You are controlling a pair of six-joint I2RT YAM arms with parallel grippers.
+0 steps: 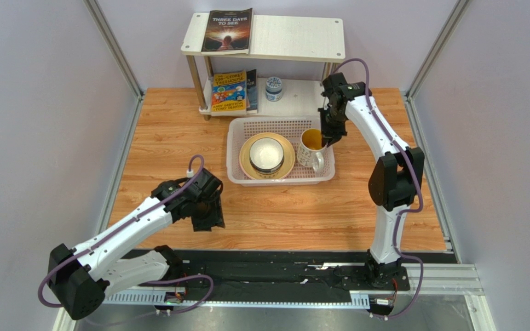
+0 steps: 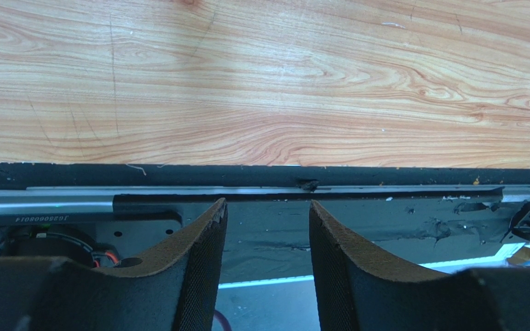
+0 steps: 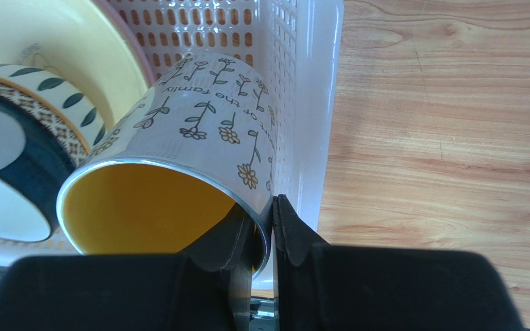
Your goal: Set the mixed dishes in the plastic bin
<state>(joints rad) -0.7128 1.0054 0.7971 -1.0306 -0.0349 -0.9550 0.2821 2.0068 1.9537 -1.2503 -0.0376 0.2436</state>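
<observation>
Mug (image 3: 205, 131) — probably slick, breakable — is clamped at its rim by right gripper (image 3: 264, 219); left gripper (image 2: 268, 227), jaws apart.

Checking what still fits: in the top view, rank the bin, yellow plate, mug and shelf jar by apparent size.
1. plastic bin
2. pale yellow plate
3. mug
4. jar, which looks smallest, though it sits farther from the camera, so the gap to the mug is less sure.

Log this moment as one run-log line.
right gripper: shut on rim of yellow-lined flowered mug, in white mesh plastic bin | left gripper: open, empty, above wooden table
</observation>
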